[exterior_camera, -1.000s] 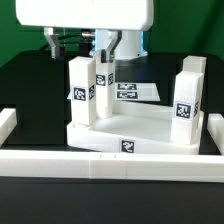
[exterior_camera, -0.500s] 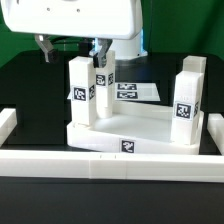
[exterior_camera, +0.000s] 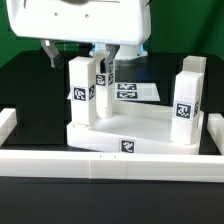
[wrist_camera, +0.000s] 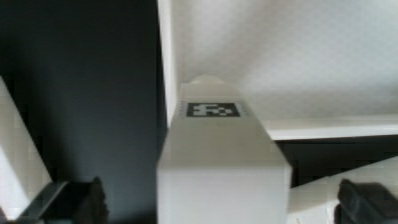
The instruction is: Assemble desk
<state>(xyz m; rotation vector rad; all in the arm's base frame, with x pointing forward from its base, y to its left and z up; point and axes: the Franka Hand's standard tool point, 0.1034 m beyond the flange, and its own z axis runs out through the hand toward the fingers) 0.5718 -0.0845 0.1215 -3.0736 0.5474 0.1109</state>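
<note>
White plastic desk top (exterior_camera: 130, 135) lying inverted on the black table, legs standing up from its corners, presumably so each can be seated from above. Gripper (wrist_camera: 217, 200) spread wide, astride a tagged leg (wrist_camera: 217, 150) but gripping nothing (pads clear of both sides). Fingertips in view; rear leg partly hidden behind the arm.

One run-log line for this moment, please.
gripper: jaws open, straddling a leg | holding: nothing | desk top: four legs upright
</note>
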